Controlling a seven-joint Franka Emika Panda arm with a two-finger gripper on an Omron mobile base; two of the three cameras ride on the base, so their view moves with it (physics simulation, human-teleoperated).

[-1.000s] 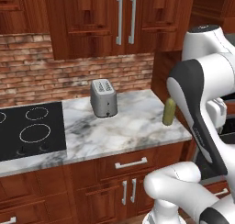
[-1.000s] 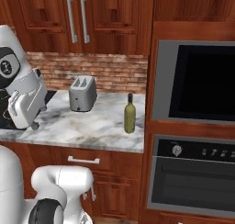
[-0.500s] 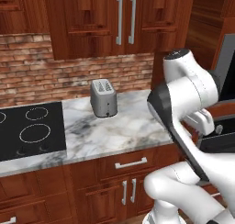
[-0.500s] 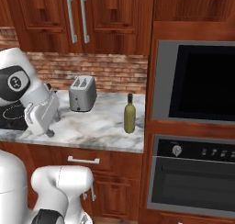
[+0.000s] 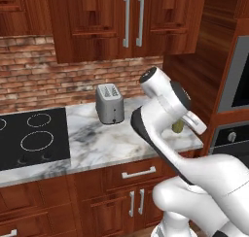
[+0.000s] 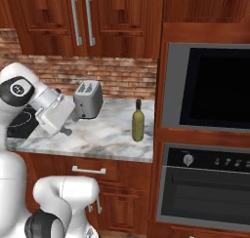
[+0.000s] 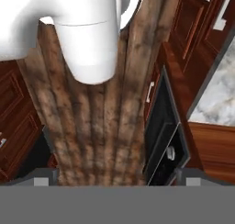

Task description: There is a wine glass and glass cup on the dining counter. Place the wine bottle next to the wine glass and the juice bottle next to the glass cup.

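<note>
Nothing of the task looks done yet, judging by how things lie. The tall olive-green wine bottle (image 6: 138,120) with sloped shoulders and a dark narrow neck stands upright and untouched on the white-grey veined marble worktop (image 6: 105,134), near its right end, close to the wood panel that frames the built-in black wall oven (image 6: 210,88). From the left base view only a sliver of the bottle shows past the robot's white forearm. It is well apart from the silver two-slot toaster (image 5: 110,103), which sits toward the back edge by the brick wall, and farther still from the black cooktop (image 5: 29,139) at the worktop's left end.

The claw (image 7: 112,179) holds nothing; its two small dark fingertips stand at the far sides of the hand view, spread about as wide as they go, and it looks down at wooden floor boards and cabinet fronts, not at any bottle.

All of the task appears to remain: grasping the wine bottle, carrying it to the stemmed glass, then the same for the juice bottle and the tumbler.

The bottle is slim and tall, smooth-sided; a grip on the body rather than the neck would likely be steadier.
</note>
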